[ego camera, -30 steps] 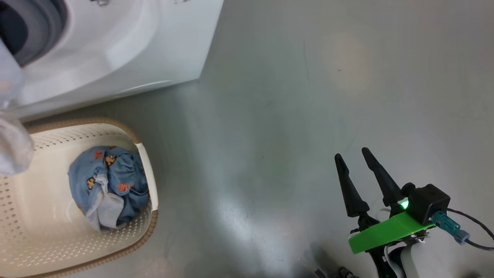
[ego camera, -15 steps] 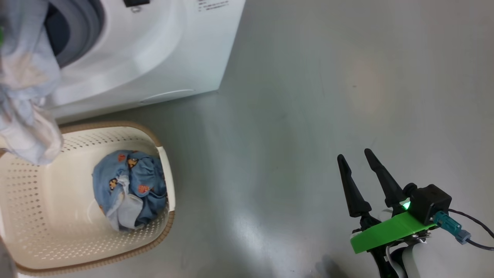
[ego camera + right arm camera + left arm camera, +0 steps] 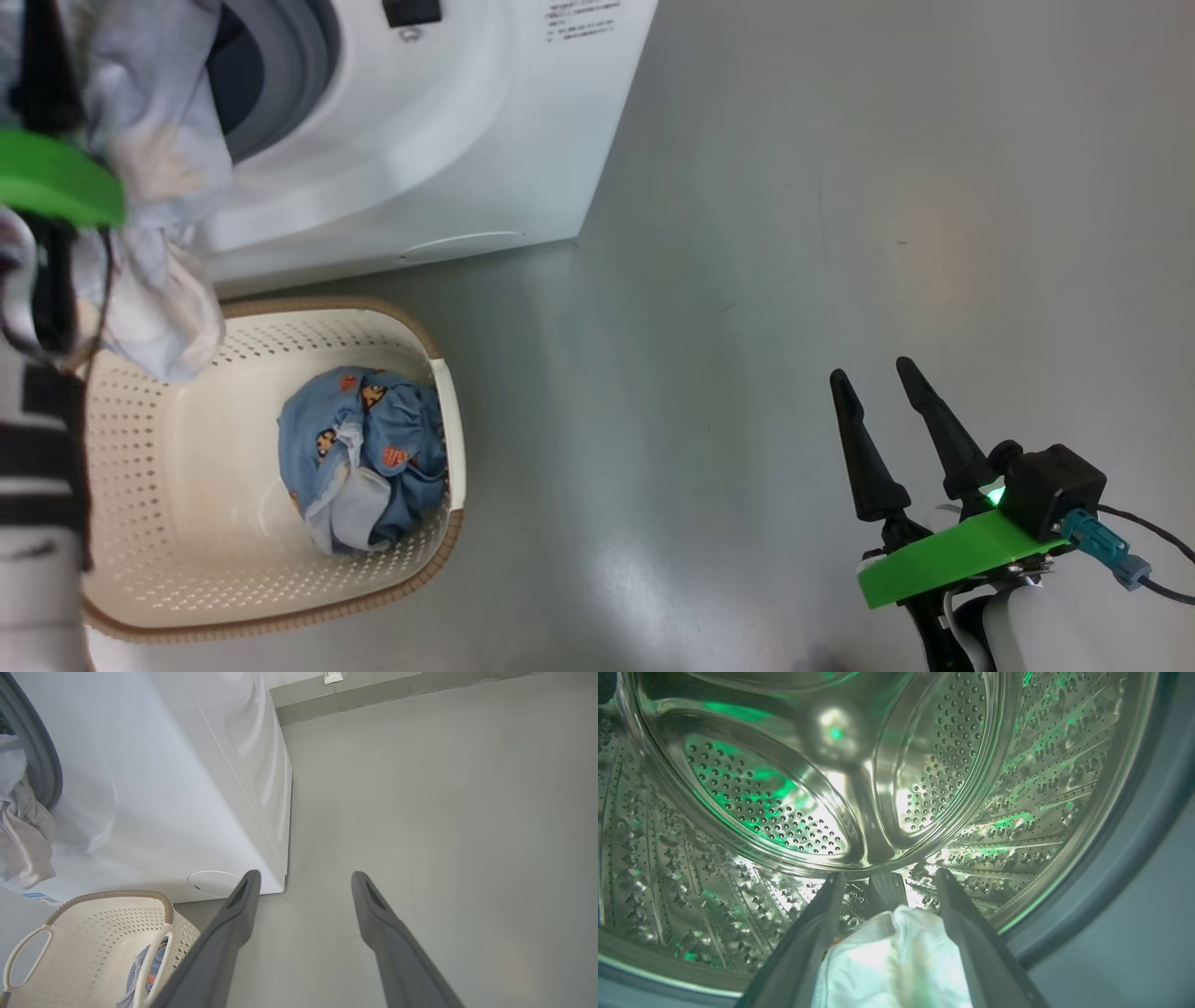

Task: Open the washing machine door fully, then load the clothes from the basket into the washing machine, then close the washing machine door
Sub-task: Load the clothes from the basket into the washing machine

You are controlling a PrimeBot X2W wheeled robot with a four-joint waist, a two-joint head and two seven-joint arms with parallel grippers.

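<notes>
Left gripper (image 3: 889, 876), in steel perforated drum (image 3: 784, 802): fingers (image 3: 815, 926) newly wide, pale garment (image 3: 887, 961) freed between. Right gripper (image 3: 872, 368): wide, empty. Blue printed garment (image 3: 364, 457) left in cream basket (image 3: 327, 308).

White arms, green brackets.
Right gripper (image 3: 870, 369): two long black tapered fingers (image 3: 861, 457), flat green plastic bracket (image 3: 952, 560), black cube camera (image 3: 1055, 485) with teal plug (image 3: 1097, 549); left forearm (image 3: 37, 467) white, black-banded.

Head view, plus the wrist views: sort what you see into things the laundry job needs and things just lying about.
For the job:
- washing machine
- basket
- blue clothes in the basket
- pale garment at the drum opening
- left end effector, open, with the garment between its fingers

Lying about:
- floor
- right end effector, open, idle above the floor
</notes>
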